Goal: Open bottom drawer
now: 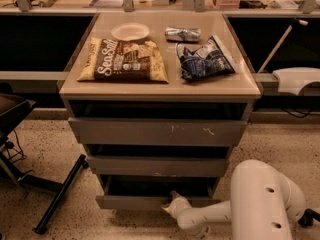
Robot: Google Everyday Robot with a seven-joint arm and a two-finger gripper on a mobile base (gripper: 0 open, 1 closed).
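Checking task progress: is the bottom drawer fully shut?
No, the bottom drawer sits pulled forward, its dark interior showing, with the claw at its front edge.

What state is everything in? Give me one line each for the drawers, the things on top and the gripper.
bottom drawer: pulled partly out.
middle drawer: looks shut.
top drawer: looks shut.
Sea Salt chip bag: lying flat, no opening visible.
blue snack bag: lying flat, crumpled.
can: on its side.
plate: right way up, empty.
gripper: low, at the bottom drawer's front.
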